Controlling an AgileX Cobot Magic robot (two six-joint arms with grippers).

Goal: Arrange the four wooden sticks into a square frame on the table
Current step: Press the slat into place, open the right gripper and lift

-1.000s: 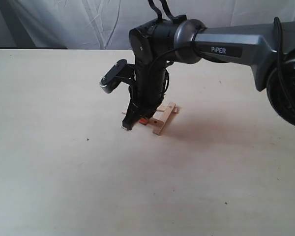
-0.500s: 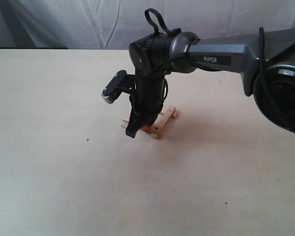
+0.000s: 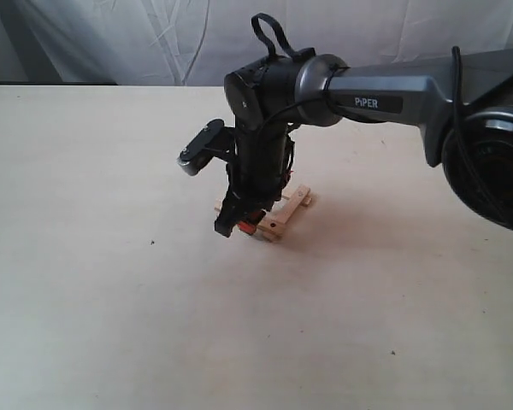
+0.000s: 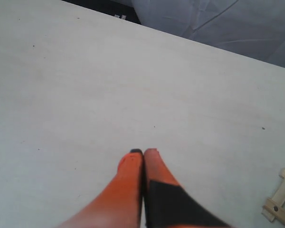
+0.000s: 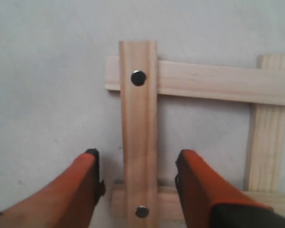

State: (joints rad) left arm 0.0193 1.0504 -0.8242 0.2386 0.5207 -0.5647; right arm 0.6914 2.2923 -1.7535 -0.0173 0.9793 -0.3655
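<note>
The four wooden sticks lie as a small square frame (image 3: pixel 278 213) on the table (image 3: pixel 85 282), ends overlapping. In the right wrist view a wide stick (image 5: pixel 138 118) with a dark dot near each end lies across two cross sticks (image 5: pixel 218 83), and a fourth stick (image 5: pixel 266 142) closes the far side. My right gripper (image 5: pixel 139 154) is open, its orange fingers (image 5: pixel 85 180) on either side of that wide stick without touching it. In the exterior view the right gripper (image 3: pixel 237 226) points down at the frame's near-left corner. My left gripper (image 4: pixel 143 153) is shut on nothing above bare table, with a frame corner (image 4: pixel 280 202) off to one side.
The right arm (image 3: pixel 385 85) reaches in from the right across the middle of the table. A white cloth backdrop (image 3: pixel 111 34) hangs behind the far edge. A few tiny dark specks (image 3: pixel 151 242) dot the tabletop.
The right gripper's jaws have spread apart and let go of the wide stick, which now lies on the frame. The left gripper shows no change.
</note>
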